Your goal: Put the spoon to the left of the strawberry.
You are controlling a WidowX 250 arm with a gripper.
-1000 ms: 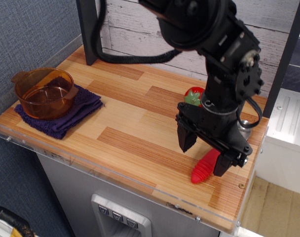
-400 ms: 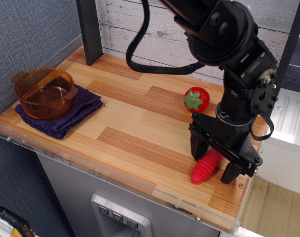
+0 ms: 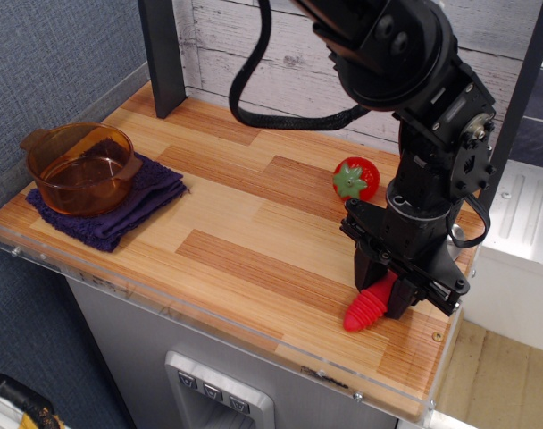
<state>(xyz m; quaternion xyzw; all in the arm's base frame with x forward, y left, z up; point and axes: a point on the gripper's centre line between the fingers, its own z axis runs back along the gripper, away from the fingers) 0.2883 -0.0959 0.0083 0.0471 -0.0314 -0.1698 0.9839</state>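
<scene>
The spoon lies at the front right of the wooden table. Its ribbed red handle (image 3: 364, 310) points toward the front edge, and a bit of the silver bowl (image 3: 458, 234) shows behind the arm. My gripper (image 3: 386, 288) reaches down from above with its fingers pressed against both sides of the handle, shut on it. The strawberry (image 3: 355, 179), glossy red with a green cap, sits on the table behind the gripper and slightly to its left, apart from it.
An amber glass pot (image 3: 79, 166) rests on a purple cloth (image 3: 137, 201) at the far left. A black post (image 3: 162, 54) stands at the back left. The table's front edge (image 3: 280, 344) and right edge are close to the spoon.
The gripper moved right over the spoon, dropped around the handle and narrowed its fingers onto it. The strawberry, partly hidden by the arm at first, is in full view.
</scene>
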